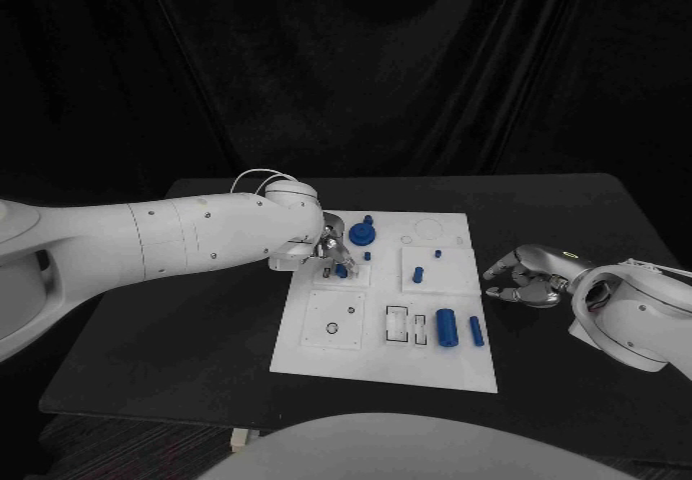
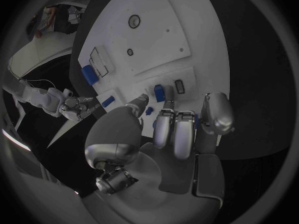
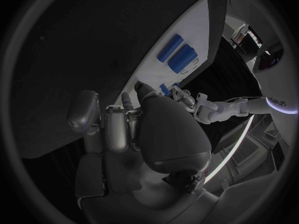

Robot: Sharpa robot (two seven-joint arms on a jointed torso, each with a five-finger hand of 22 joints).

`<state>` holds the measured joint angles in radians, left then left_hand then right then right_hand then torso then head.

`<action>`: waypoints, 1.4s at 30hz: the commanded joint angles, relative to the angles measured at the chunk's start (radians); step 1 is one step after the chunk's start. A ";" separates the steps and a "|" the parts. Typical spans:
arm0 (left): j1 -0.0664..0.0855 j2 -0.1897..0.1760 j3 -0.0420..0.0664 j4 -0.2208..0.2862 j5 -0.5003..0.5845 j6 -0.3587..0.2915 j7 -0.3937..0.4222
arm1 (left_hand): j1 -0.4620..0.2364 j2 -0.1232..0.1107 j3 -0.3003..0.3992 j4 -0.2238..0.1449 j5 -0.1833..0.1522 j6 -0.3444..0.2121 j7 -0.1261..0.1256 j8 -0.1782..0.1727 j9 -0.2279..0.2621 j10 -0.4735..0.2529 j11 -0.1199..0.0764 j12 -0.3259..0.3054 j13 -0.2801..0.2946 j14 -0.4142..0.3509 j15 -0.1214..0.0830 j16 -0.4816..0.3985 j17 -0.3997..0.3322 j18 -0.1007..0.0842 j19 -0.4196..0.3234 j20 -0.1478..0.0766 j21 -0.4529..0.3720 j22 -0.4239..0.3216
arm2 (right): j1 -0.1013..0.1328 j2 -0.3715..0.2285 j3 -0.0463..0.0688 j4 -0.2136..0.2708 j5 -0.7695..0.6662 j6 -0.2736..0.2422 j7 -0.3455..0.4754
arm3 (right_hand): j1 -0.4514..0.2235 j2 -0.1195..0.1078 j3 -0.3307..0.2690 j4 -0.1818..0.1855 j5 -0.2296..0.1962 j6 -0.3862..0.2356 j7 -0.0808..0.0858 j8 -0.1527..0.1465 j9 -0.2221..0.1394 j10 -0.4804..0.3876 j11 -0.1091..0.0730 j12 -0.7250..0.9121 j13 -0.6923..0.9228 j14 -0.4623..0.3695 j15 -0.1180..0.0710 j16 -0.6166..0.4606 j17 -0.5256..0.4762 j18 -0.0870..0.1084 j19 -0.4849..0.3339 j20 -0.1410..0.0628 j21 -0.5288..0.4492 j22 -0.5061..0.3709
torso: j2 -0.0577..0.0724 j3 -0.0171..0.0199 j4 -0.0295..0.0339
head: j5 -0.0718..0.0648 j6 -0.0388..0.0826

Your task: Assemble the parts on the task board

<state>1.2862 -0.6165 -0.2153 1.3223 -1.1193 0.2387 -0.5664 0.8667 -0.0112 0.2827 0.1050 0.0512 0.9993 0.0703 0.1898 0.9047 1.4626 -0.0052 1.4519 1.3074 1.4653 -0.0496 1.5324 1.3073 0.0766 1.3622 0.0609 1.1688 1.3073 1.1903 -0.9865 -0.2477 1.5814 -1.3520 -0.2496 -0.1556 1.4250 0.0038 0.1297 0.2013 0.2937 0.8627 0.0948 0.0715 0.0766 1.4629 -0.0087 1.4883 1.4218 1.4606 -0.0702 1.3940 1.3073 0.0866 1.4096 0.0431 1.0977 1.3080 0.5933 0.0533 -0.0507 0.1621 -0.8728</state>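
Left hand [image 1: 329,252] fingers apart over board [image 1: 433,360]; wrist view shows a blue part [image 2: 159,92] beneath; right hand [image 1: 525,277] curled empty above worktop [image 1: 173,330]

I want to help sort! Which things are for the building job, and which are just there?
For the job: board, blue parts, left hand, right hand.
Just there: table, black curtain.

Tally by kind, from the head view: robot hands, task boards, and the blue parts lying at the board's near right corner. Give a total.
Robot hands: 2 (left hand, right hand)
Task board: 1
Blue parts at the near right corner: 2 (thick blue cylinder, slim blue cylinder)
Total: 5
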 commanded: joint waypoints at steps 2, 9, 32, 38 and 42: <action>-0.002 0.002 0.001 0.000 0.004 0.014 0.009 | -0.013 -0.001 -0.021 0.011 -0.004 0.013 0.000 -0.006 -0.002 0.002 0.008 -0.002 0.163 0.067 0.006 -0.001 0.219 0.010 0.002 0.006 0.000 0.148 | -0.003 0.000 0.001 0.000 -0.002 0.001 -0.007 | 0.009 0.002 0.005 -0.003 0.004 0.004 -0.001 -0.003 -0.002 0.035 0.003 -0.006 0.059 0.060 0.002 -0.004 0.058 0.005 -0.009 0.001 -0.003 0.139 | 0.000 0.0001 0.0001 | 0.000 0.000; -0.002 0.002 0.001 -0.001 0.004 0.012 0.009 | -0.008 0.011 -0.059 0.034 -0.004 0.052 -0.013 0.018 0.016 0.009 -0.002 0.005 0.167 0.071 -0.002 0.004 0.224 0.009 0.008 0.001 0.010 0.150 | -0.004 0.000 0.001 0.000 -0.002 0.001 -0.006 | 0.009 0.002 0.006 -0.003 0.005 0.004 -0.001 -0.003 -0.002 0.034 0.003 -0.007 0.058 0.060 0.002 -0.005 0.057 0.006 -0.011 0.001 -0.007 0.138 | 0.000 0.0001 -0.0001 | -0.001 0.000; -0.002 -0.012 0.001 0.008 0.004 -0.013 0.009 | 0.016 0.023 -0.080 0.039 -0.003 0.064 -0.022 0.042 0.045 0.015 -0.010 0.010 0.171 0.074 -0.008 0.006 0.226 0.007 0.014 -0.006 0.019 0.153 | -0.004 -0.004 0.001 0.001 -0.002 -0.003 -0.005 | 0.008 0.002 0.007 -0.003 0.007 0.005 0.000 -0.002 -0.002 0.032 0.004 -0.009 0.056 0.059 0.002 -0.007 0.054 0.006 -0.012 0.001 -0.012 0.137 | 0.000 0.0001 -0.0001 | -0.004 0.000; 0.010 -0.048 0.001 0.041 0.004 -0.063 0.019 | 0.034 0.015 -0.106 0.041 -0.003 0.066 -0.028 0.068 0.077 0.020 -0.015 0.014 0.175 0.078 -0.013 0.010 0.230 0.006 0.020 -0.010 0.027 0.155 | -0.004 -0.011 0.001 0.004 -0.002 -0.005 -0.006 | 0.007 0.001 0.007 -0.002 0.008 0.005 0.000 -0.002 -0.002 0.031 0.004 -0.009 0.055 0.058 0.003 -0.008 0.054 0.006 -0.013 0.001 -0.013 0.137 | 0.000 -0.0001 0.0001 | -0.004 0.000; 0.042 -0.073 0.001 0.061 0.004 -0.092 0.040 | 0.055 0.011 -0.134 0.045 -0.004 0.057 -0.033 0.107 0.130 0.026 -0.020 0.019 0.179 0.081 -0.018 0.013 0.234 0.005 0.025 -0.015 0.032 0.156 | -0.004 -0.015 0.001 0.007 -0.002 -0.006 -0.007 | 0.006 0.000 0.007 -0.002 0.008 0.005 0.000 -0.002 -0.002 0.031 0.004 -0.010 0.055 0.058 0.003 -0.009 0.053 0.006 -0.012 0.001 -0.012 0.137 | 0.000 -0.0002 0.0005 | -0.006 0.000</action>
<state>1.3173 -0.6858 -0.2167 1.3764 -1.1191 0.1992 -0.5595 0.9133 -0.0022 0.1502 0.1522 0.0512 1.0555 0.0405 0.2955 1.0336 1.4664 -0.0161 1.4668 1.3074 1.4668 -0.0626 1.5411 1.3073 0.0766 1.3820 0.0481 1.1986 1.3078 1.1884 -0.9990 -0.2476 1.5850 -1.3519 -0.2501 -0.1552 1.4250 0.0038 0.1324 0.1986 0.2978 0.8626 0.0948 0.0715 0.0759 1.4629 -0.0087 1.4843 1.4219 1.4606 -0.0702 1.3900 1.3073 0.0864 1.4025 0.0431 1.0878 1.3075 0.5930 0.0533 -0.0507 0.1577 -0.8728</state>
